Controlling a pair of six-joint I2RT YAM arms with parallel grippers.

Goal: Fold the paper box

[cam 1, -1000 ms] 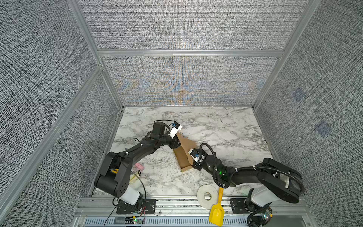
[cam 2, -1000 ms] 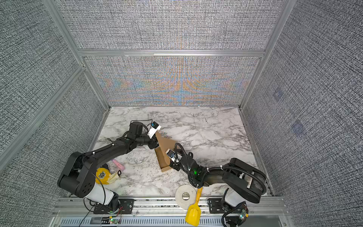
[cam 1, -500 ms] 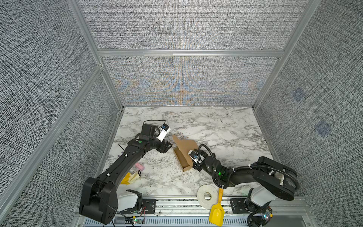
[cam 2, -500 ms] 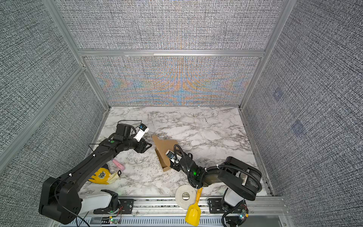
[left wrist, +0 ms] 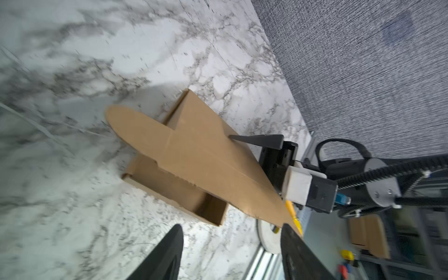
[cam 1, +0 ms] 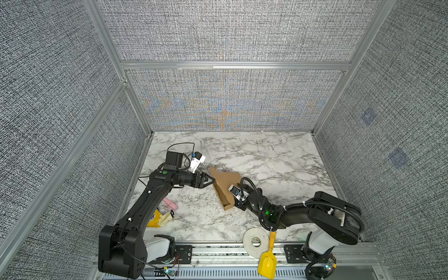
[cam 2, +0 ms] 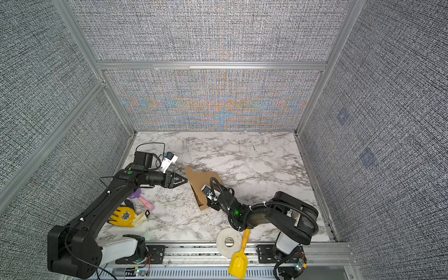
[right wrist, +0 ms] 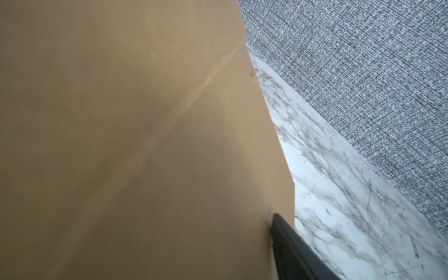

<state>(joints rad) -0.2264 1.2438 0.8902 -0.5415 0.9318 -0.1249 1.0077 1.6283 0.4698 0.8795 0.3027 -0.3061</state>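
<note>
Right end effector (left wrist: 232, 160) partly behind paper box (left wrist: 194, 150), grip perhaps unreadable.

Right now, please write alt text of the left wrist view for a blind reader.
A half-folded brown paper box lies on the marble table, lid raised. The right gripper reaches its lid; the open left gripper faces it.

This is a robotics lab test cell. Grey woven panels (cam 1: 230, 36) close it in on three sides, held in bare aluminium framing (cam 1: 232, 65). Two black robot arms, the left arm (cam 1: 145, 206) and the right arm (cam 1: 327, 215), are bolted to a metal rail (cam 1: 218, 252) at the front edge of a marble-patterned surface (cam 1: 278, 155), with cabling exposed. Unrelated props lie around: a white tape roll (cam 1: 255, 242), a yellow scoop (cam 1: 267, 265), a pink toy (cam 1: 171, 204) and a yellow glove (cam 2: 123, 215).
</note>
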